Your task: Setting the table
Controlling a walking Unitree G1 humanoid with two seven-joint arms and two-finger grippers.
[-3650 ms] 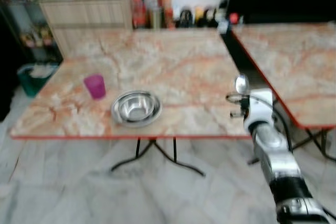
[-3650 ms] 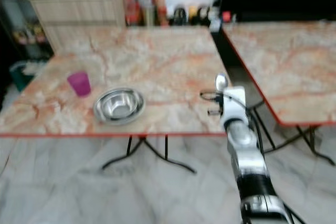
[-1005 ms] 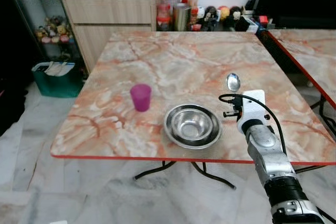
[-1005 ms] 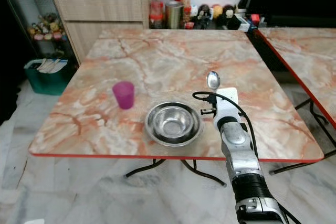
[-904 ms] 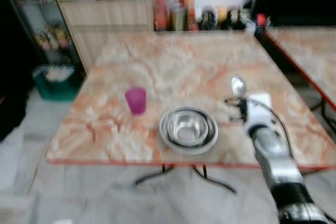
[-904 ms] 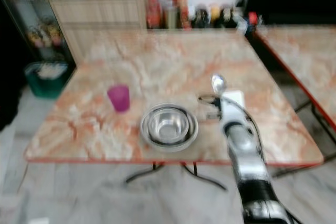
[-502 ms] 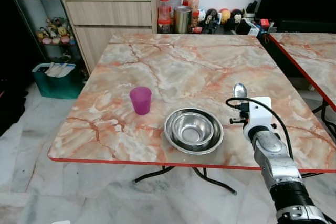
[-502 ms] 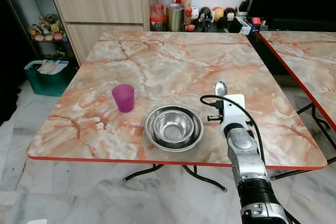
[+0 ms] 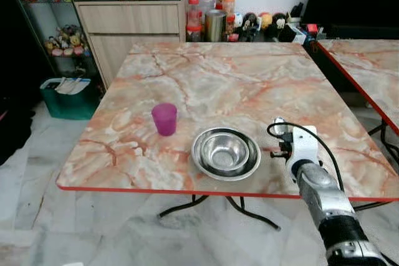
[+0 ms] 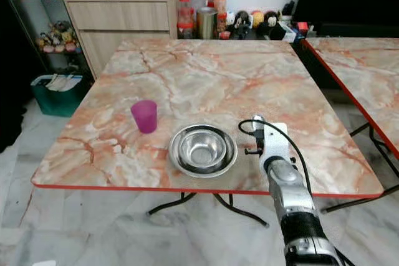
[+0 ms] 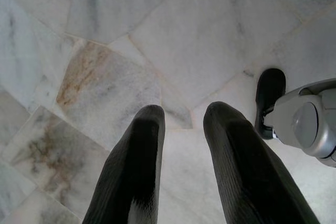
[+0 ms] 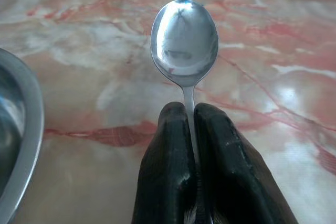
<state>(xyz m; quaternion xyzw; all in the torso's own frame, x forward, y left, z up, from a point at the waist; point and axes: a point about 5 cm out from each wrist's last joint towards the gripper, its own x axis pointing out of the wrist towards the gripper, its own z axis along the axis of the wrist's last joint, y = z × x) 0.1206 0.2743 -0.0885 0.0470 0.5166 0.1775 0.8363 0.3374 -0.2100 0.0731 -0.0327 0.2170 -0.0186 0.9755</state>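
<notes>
Placing the spoon: the right end effector pinches its handle, fingers pressed together, bowl end low over the bench just right of the steel bowl. Lower until the spoon lies flat beside the steel bowl, parallel to it, then release. The purple cup stands left of the steel bowl. The left end effector hangs spread over the floor.

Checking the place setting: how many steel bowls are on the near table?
2, nested: a small bowl sits inside the large bowl, right of the purple cup. More could hide beneath.
</notes>
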